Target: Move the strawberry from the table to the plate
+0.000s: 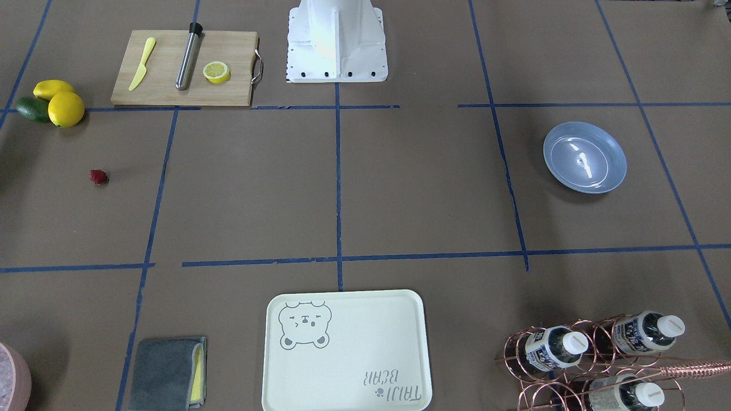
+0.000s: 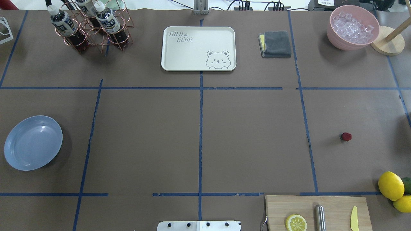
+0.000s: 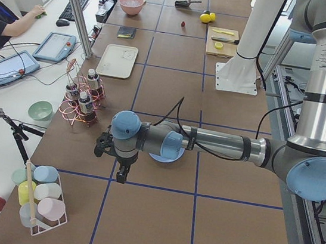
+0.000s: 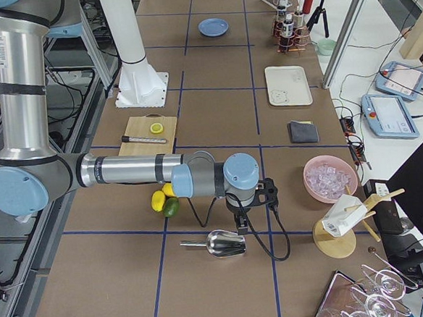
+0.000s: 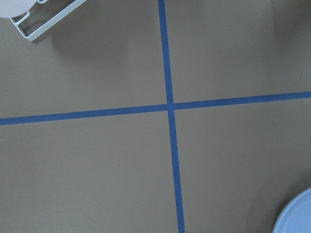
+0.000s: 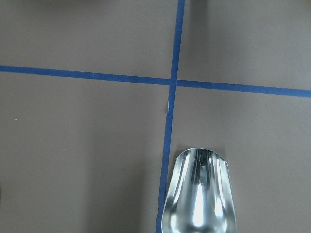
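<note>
The strawberry (image 1: 98,177) (image 2: 345,137) (image 3: 183,23) lies alone on the brown-paper table (image 1: 400,188), on the robot's right side. The light-blue plate (image 1: 584,157) (image 2: 33,142) (image 4: 213,28) sits empty on the robot's left side; its rim (image 5: 297,217) shows in the left wrist view. My left gripper (image 3: 121,175) hangs over the table just beyond the plate, outside the overhead view. My right gripper (image 4: 243,225) hangs above a metal scoop (image 6: 199,196), past the lemons. Only the side views show the grippers, so I cannot tell whether they are open or shut.
A cutting board (image 1: 185,68) holds a lemon half, a yellow knife and a steel rod. Lemons (image 1: 60,101) lie near the strawberry. A bear tray (image 2: 198,48), bottle rack (image 2: 91,27), grey cloth (image 2: 276,44) and ice bowl (image 2: 353,27) line the far edge.
</note>
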Robot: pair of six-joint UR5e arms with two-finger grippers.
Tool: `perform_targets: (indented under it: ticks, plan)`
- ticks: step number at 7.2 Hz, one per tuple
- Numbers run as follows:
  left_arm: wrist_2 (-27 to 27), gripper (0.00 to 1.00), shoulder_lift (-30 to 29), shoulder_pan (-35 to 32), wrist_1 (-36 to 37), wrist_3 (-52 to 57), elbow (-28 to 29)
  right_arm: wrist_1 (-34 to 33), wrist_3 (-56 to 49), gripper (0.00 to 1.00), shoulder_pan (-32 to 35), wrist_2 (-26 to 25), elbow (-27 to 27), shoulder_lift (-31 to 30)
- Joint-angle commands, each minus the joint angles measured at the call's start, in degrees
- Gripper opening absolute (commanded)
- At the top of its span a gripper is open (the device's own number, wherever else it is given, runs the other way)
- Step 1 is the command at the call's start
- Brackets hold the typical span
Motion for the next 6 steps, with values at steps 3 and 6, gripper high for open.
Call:
perform_targets:
  ticks: [3, 6]
  plan:
    - [-0.16, 1.00, -1.48, 0.30, -0.96, 0.13, -0.12, 0.60, 0.09, 1.00, -0.05, 0.02, 1.57, 0.43]
    - [-0.69, 1.00, -0.89, 3.18, -13.37, -11.57, 0.14, 0.77, 0.00, 1.00, -0.13, 0.02, -0.51, 4.74]
